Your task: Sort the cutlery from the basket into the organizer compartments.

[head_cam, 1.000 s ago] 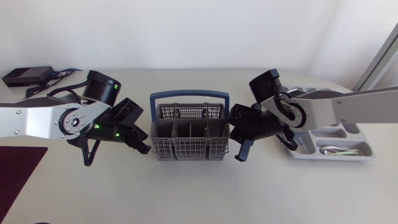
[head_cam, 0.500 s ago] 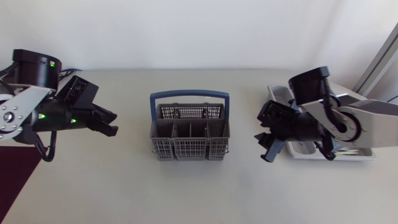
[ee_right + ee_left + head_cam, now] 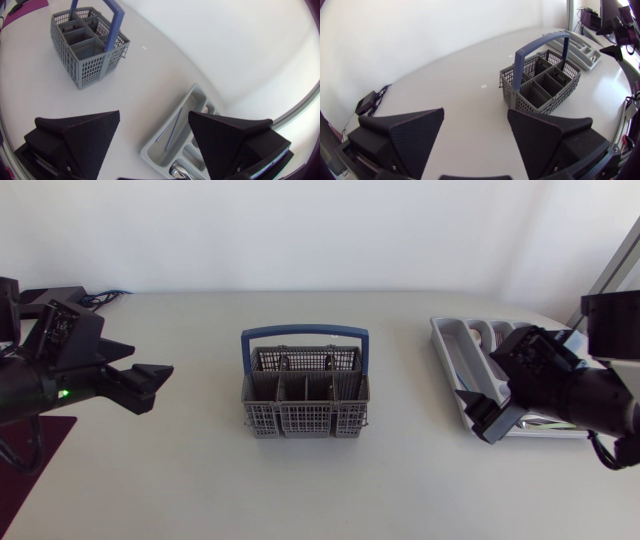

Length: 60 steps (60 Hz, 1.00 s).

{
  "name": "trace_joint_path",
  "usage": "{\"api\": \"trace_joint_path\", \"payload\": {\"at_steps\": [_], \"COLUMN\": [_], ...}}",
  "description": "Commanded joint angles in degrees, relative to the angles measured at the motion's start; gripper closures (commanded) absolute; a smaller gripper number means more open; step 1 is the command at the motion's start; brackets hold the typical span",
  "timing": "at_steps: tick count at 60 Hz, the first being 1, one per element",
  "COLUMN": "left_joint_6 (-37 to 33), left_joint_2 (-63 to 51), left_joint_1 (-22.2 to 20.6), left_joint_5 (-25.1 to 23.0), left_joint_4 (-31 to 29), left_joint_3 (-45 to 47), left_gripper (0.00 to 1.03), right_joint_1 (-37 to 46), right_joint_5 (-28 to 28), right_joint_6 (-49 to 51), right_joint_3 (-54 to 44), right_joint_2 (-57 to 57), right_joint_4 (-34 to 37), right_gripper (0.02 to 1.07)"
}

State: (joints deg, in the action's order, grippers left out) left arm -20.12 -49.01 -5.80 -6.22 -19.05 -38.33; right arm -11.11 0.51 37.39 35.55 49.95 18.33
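Grey plastic with a blue hoop handle, the cutlery basket [image 3: 305, 395] stood upright near the middle of the pale table [image 3: 320, 480], well apart from both arms. No cutlery could be made out in its divided cells from any view. The grey organizer [image 3: 450, 340] lay at the table's right end, near the right gripper [image 3: 483, 418], with some pieces in its compartments: a thin blue-handled piece [image 3: 170, 131] lay in a long slot and bright metal spoons [image 3: 180, 171] in another, seen from the right wrist.

The left gripper [image 3: 155, 385] hung over the table's left side, pointing toward the basket. Both wrist views showed broad black fingers spread wide with nothing between them, so each arm was empty-handed and its jaws fully parted.

Any cutlery to be moved would likely be stiff, thin and slick, light enough for one arm but prone to slip or pivot between flat pads. A grip across the handle, close to the balance point, looked the safest hold. The basket itself appeared light and could shift or tip if a finger snagged its mesh wall or handle, so a straight descent into a cell from above seemed wise. The organizer's shallow slots suggested releasing each piece low and lengthwise.
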Motion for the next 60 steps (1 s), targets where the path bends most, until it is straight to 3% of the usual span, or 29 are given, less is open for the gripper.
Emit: {"api": "trace_joint_path", "payload": {"at_steps": [1, 13, 18, 22, 39, 60], "left_joint_6": [0.52, 0.96, 0.78, 1.84, 2.96, 9.57], "left_joint_2": [2.26, 7.62, 10.17, 12.28, 21.76, 32.27], "left_joint_1": [1.41, 3.87, 2.73, 4.22, 4.71, 5.13], "left_joint_5": [-0.37, -0.11, -0.55, -0.46, -0.17, 2.29], "left_joint_4": [-0.55, -0.29, -0.02, 2.09, 6.43, 11.29], "left_joint_3": [2.20, 5.10, 7.04, 8.18, 13.85, 23.28], "left_gripper": [0.04, 0.04, 0.11, 0.04, 0.04, 0.04], "right_joint_1": [2.85, 6.02, 6.54, 7.51, 9.00, 9.78], "right_joint_5": [0.89, 0.63, 0.54, 0.63, 0.28, -0.01], "right_joint_6": [-2.93, -4.52, -5.66, -7.86, -10.93, -20.69], "right_joint_3": [-1.54, -5.14, -6.02, -6.02, -8.57, -18.52], "right_joint_2": [-3.37, -12.51, -16.20, -17.17, -21.39, -31.93], "right_joint_4": [1.01, 0.48, 0.48, 0.48, 0.92, -6.18], "right_gripper": [0.06, 0.06, 0.06, 0.06, 0.06, 0.06]}}
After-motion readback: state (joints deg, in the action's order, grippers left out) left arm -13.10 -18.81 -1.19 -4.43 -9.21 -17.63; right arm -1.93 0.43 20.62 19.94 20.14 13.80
